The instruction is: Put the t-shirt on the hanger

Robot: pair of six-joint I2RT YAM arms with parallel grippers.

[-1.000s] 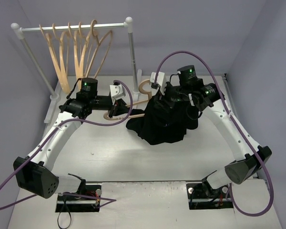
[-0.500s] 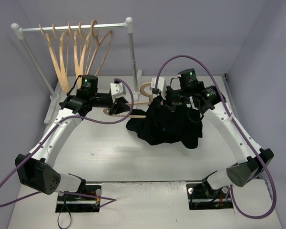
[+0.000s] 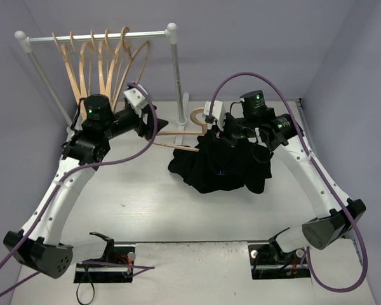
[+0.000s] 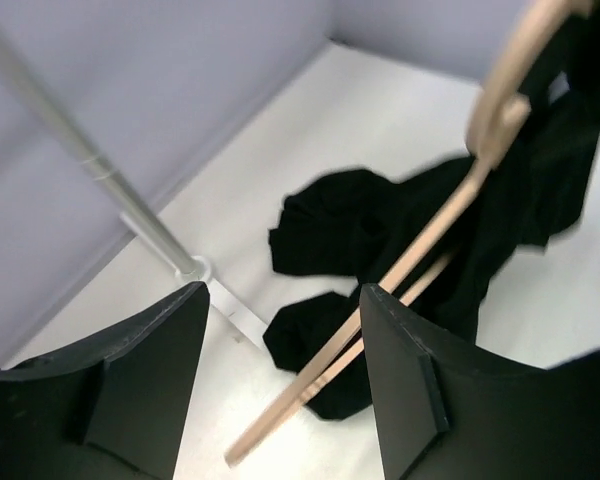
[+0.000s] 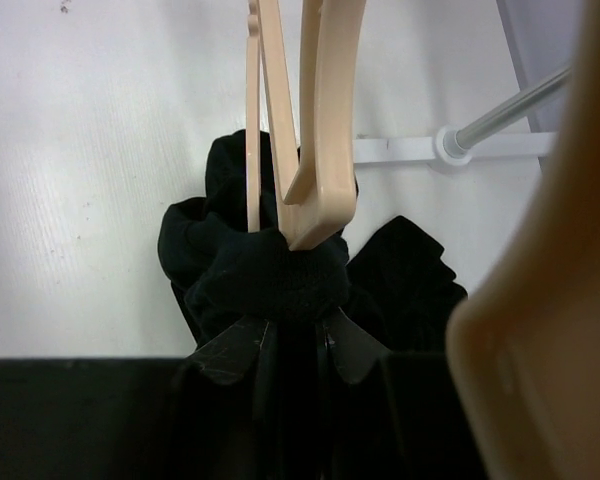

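Pale table [image 3: 146, 203], scuffed. Black t-shirt [image 3: 219, 175] partly heaped on it, centre-R. Rack [image 3: 176, 70] stands far L.

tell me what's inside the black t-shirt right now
One wooden arm of the hanger runs into the t-shirt; its hook and other arm stick out. The right gripper pinches the bunched fabric. How far the covered end reaches is hidden.
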